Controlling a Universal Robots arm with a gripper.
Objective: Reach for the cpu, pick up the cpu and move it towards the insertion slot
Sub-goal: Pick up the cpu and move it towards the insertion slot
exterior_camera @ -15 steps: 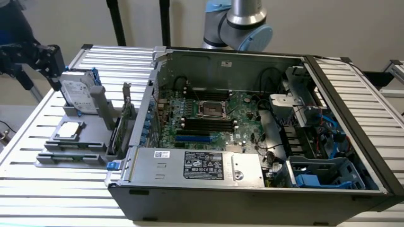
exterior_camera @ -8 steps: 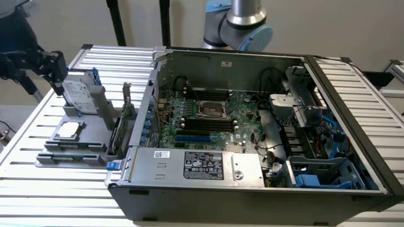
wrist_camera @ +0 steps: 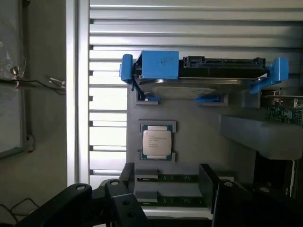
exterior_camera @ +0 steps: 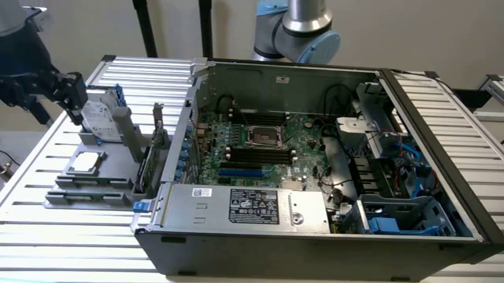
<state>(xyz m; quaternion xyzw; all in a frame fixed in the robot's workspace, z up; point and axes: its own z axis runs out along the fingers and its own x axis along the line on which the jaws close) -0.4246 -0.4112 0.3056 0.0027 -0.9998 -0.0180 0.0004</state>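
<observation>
Grey tray [wrist_camera: 199, 142], cpu [wrist_camera: 157, 143] flat, lid up

Silver-grey cpu [wrist_camera: 157, 143], perhaps green-edged

Logged the arm [exterior_camera: 299, 26] at the top centre of the exterior view: silver tube segment, grey joint housing, pale blue caps. Found the end effector [exterior_camera: 56, 94] at that view's far left, black, hanging below a pale grey wrist [exterior_camera: 18, 17] and held high. In the wrist view, noted the end effector [wrist_camera: 166, 189] with black fingers [wrist_camera: 120, 208] spread wide apart, linkage knuckles in sight on both sides, nothing gripped between.
</observation>
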